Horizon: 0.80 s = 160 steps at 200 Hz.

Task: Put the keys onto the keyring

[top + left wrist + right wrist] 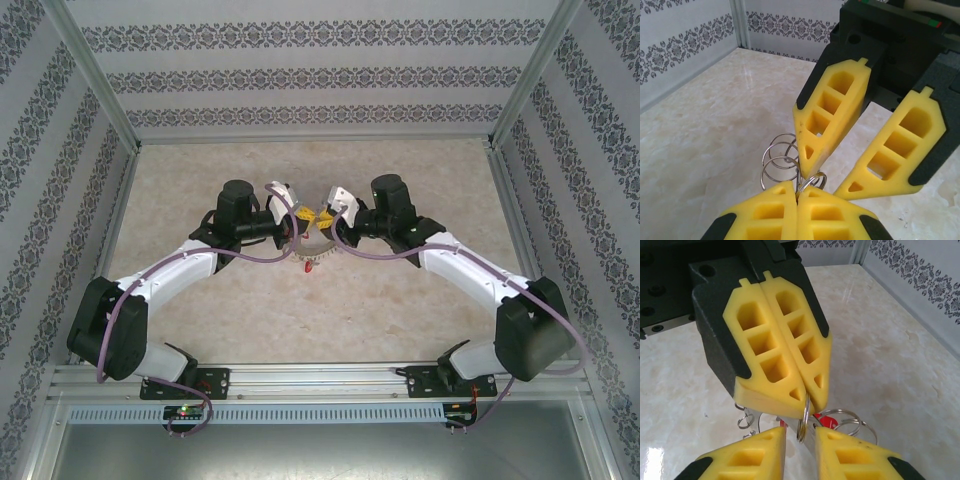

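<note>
The left gripper [796, 189] was fully closed, pinching a small silver metal ring [811, 181]. The right gripper [800, 434] was partly open, its yellow fingers [850, 460] on either side of that ring. The thin beaded silvery keyring [312, 252] arced just near of both grippers, mid-way across the pale marbled desk [400, 170]. Red-headed silver keys [826, 420] and wire coils [782, 157] crowded close.

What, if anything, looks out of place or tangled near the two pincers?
Nothing looks spilled or damaged. Only the keyring is untidy: the shut left pincer pinches one loop, and several more loops sit bunched beside it with a red-headed key, close to the open right pincer.
</note>
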Motion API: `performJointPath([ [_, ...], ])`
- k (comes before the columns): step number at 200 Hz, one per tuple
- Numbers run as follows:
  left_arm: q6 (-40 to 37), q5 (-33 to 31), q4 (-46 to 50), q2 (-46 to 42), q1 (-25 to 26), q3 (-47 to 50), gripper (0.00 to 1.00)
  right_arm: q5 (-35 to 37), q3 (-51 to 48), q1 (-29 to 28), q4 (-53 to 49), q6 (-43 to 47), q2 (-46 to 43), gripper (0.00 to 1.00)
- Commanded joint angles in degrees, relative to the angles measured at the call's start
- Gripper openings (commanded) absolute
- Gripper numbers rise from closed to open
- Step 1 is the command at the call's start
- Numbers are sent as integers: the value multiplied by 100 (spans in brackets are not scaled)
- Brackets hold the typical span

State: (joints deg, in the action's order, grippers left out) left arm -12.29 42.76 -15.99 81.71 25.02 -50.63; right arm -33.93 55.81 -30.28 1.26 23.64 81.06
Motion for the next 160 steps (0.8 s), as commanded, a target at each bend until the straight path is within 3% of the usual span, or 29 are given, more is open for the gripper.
performJointPath([
  [1,214,253,-598,-7,113,-17,0,217,191,-91,382,-335,162,21],
  [34,394,161,-783,15,154,13,0,418,194,-133,723,-763,340,17],
  [62,676,83,-1023,22,178,63,0,696,176,-157,953,-1029,456,0],
  [92,860,84,-986,-50,175,0,0,771,-151,-72,1468,-1025,358,0],
  [132,475,363,-623,-583,5,145,46,-179,-742,401,2336,-659,-38,0],
  [160,-223,1072,278,-956,-356,-107,51,-1051,-1085,622,3004,-55,-225,0],
])
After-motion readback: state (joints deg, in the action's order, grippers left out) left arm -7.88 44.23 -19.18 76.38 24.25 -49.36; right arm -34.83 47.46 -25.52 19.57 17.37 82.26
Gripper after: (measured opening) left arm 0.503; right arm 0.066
